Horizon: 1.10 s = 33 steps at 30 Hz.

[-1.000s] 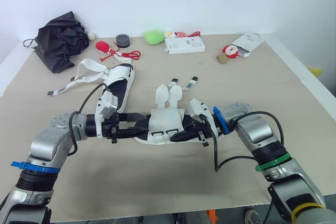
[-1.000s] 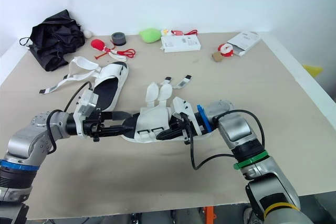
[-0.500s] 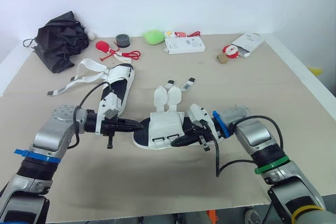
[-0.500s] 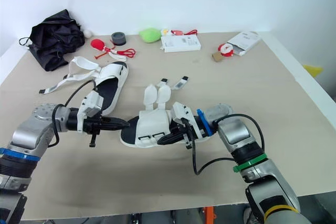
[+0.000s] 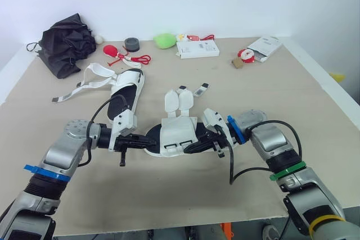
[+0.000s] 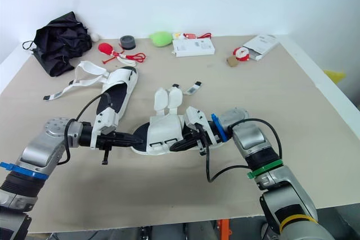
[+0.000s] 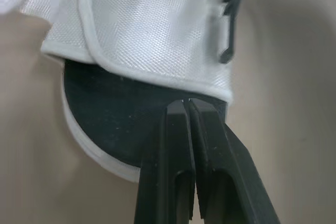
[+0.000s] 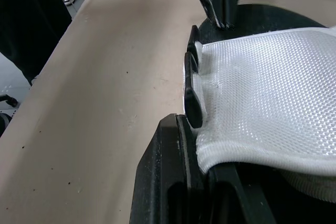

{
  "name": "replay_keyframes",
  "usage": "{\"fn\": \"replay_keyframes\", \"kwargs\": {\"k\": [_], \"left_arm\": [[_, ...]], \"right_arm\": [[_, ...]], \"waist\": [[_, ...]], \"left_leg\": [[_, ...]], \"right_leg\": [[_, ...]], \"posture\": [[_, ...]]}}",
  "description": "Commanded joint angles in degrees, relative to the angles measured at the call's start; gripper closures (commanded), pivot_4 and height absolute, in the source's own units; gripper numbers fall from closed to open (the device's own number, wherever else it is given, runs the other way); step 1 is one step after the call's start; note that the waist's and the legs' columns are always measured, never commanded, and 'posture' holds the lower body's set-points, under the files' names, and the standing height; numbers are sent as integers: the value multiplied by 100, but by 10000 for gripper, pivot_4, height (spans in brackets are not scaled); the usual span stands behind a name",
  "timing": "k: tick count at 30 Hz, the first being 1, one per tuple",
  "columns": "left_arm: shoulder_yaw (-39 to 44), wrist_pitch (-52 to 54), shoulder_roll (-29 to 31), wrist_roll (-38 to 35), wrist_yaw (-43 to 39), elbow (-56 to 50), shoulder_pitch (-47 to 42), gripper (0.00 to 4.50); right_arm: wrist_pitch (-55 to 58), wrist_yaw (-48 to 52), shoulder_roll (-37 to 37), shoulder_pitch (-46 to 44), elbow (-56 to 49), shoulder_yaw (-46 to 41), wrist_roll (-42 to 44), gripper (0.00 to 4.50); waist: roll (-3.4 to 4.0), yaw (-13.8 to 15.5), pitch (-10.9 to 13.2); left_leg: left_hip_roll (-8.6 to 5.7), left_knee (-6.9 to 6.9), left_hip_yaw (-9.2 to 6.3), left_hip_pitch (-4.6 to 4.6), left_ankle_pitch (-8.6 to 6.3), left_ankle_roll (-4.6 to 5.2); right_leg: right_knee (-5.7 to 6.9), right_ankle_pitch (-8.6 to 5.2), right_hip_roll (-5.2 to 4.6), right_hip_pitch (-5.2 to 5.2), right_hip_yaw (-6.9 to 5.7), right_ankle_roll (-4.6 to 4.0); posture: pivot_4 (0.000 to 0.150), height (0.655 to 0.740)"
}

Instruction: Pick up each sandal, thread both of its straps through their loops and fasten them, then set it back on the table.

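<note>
A white sandal (image 5: 179, 133) with a black insole lies on the table between my two grippers. Its two strap ends (image 5: 180, 99) are loose and point toward the far side. My left gripper (image 5: 147, 142) is shut, and its tips (image 7: 187, 103) rest on the black insole at the edge of the white mesh flap. My right gripper (image 5: 190, 148) is shut on the opposite edge of that flap (image 8: 252, 103), beside the black loops (image 8: 191, 93). The second sandal (image 5: 128, 87) lies farther back on the left, with its straps (image 5: 84, 85) spread out.
Along the far edge of the table are a black bag (image 5: 68, 42), a red toy with a cord (image 5: 112, 51), a tape roll (image 5: 131, 42), a green object (image 5: 165, 40), a white box (image 5: 197, 48) and a small carton (image 5: 265, 45). The table's front edge is close below my arms.
My left gripper was half open at the sandal's end a moment ago and has since shut. My right gripper has kept its hold, and the sandal has shifted slightly.
</note>
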Motion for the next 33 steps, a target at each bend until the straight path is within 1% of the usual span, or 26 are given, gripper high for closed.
{"fn": "replay_keyframes", "kwargs": {"k": [1,8,13,15,16,20,27,29,30,32,33], "left_arm": [[-209,-246,-87,410,191,237,-156,43394],[-374,-412,-236,493,-15,458,-438,43394],[-298,28,-578,-84,-246,340,-223,43394],[-293,97,-617,-172,-374,387,-121,43394],[-302,100,-614,-179,-424,413,-86,43394],[-418,-466,-499,156,-704,1017,39,43394],[-426,-710,-517,217,-804,1247,4,43394],[-466,-1130,-502,460,-806,1760,-99,45000],[-480,-1266,-522,525,-798,1940,-148,45000],[-502,-1376,-578,536,-789,2098,-207,45000],[-509,-1409,-606,526,-791,2145,-226,45000]], "right_arm": [[55,111,-71,-44,-77,-52,-12,45000],[126,69,-91,16,-202,-82,3,45000],[171,-2,-115,65,-279,-121,8,45000],[185,-20,-127,86,-317,-130,0,45000],[191,-24,-132,95,-334,-132,0,45000],[240,-35,-165,125,-417,-146,9,45000],[266,-41,-171,133,-446,-151,14,45000],[342,-108,-213,128,-425,-197,4,37173],[466,-71,-247,123,-450,-230,72,34588],[509,29,-334,152,-544,-251,128,26823],[543,46,-367,161,-582,-249,143,23753]], "waist": [[-1,1,0],[0,7,0],[0,8,0],[-1,5,-1],[-1,4,-1],[0,4,-3],[-1,4,-9],[-1,5,-14],[-2,5,-15],[0,5,-18],[3,6,-23]], "left_leg": [[0,3,-1,1,1,1],[-1,14,-2,2,8,7],[-8,15,-1,0,8,8],[-8,15,0,-1,6,10],[-8,14,0,-1,5,11],[-6,11,-5,0,5,12],[-7,12,-6,4,5,12],[-6,11,-8,4,5,12],[-6,12,-8,6,5,12],[-5,12,-9,10,5,12],[-5,12,-9,17,5,12]], "right_leg": [[2,0,0,2,-1,1],[8,6,-3,6,-3,9],[8,6,-11,7,-3,10],[7,6,-13,6,-2,9],[7,5,-13,6,-2,8],[8,1,-9,5,-6,1],[8,1,-11,11,-7,1],[8,0,-10,11,-9,1],[8,1,-9,13,-9,0],[8,0,-9,17,-11,1],[8,-1,-11,23,-13,3]], "posture": [[1500,7400],[1500,7400],[1500,7400],[1500,7400],[1500,7400],[1500,7400],[1500,7400],[1500,7400],[1500,7400],[1500,7400],[1500,7400]]}}
